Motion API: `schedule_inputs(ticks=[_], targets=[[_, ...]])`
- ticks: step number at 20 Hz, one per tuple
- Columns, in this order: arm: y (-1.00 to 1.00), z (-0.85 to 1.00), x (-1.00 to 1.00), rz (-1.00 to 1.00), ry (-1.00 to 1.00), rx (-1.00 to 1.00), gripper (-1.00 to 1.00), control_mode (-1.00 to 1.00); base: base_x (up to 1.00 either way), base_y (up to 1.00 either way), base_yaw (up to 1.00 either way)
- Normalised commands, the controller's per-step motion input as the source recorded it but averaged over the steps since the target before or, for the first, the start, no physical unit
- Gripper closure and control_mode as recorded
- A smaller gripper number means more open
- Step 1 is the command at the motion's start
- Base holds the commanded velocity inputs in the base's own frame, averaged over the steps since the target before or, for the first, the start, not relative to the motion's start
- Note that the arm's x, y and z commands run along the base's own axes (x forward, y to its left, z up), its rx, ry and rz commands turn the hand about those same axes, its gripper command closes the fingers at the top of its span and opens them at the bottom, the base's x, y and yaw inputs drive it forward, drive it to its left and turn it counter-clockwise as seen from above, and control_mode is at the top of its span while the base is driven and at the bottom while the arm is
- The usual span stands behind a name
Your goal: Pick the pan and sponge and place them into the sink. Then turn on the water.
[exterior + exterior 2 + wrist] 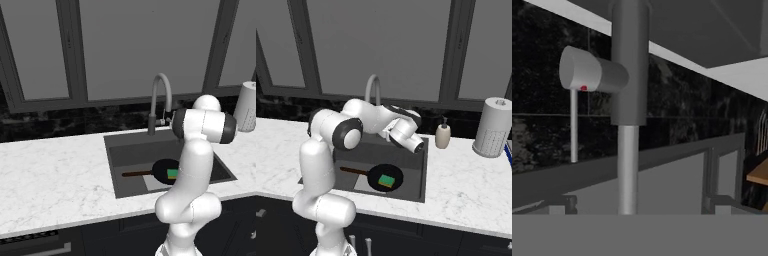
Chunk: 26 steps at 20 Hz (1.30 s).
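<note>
The pan [385, 178] lies flat on the bottom of the sink [423, 170], below the claw and nearer the front rim, its thin brown handle reaching out to the left. The sponge [387, 180] sits green side up inside the pan, so it too lies below the claw and toward the front. The claw itself cannot be made out in the base views; the white wrist above the back of the basin hides it, and by the record its jaws stand wide apart with nothing between them. Straight ahead of the claw, close up in the hand view, rises the grey faucet [629, 100], its dark collar and thinner stem upright, with the stubby lever [587, 72] jutting to the left and marked by a small red dot. Farther right on the marble bench [466, 175] stand the soap dispenser [443, 135] and a paper towel roll [493, 127], both well apart from the claw.
</note>
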Motion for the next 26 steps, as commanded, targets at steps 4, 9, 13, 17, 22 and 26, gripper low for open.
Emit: schedule_inputs(ticks=[4, 9, 13, 17, 22, 26], targets=[[0.02, 0.00, 0.24, 0.00, 0.00, 0.00, -1.00, -1.00, 0.00, 0.00, 0.00], [0.00, -0.09, 0.18, 0.00, 0.00, 0.00, -1.00, -1.00, 0.00, 0.00, 0.00], [0.01, -0.18, 0.20, 0.00, 0.00, 0.00, -1.00, -1.00, 0.00, 0.00, 0.00], [0.01, -0.18, 0.15, 0.00, 0.00, 0.00, -1.00, -1.00, 0.00, 0.00, 0.00], [0.00, -0.10, 0.13, 0.00, 0.00, 0.00, -1.00, -1.00, 0.00, 0.00, 0.00], [0.00, -0.01, 0.14, -0.01, 0.00, 0.00, -1.00, -1.00, 0.00, 0.00, 0.00]])
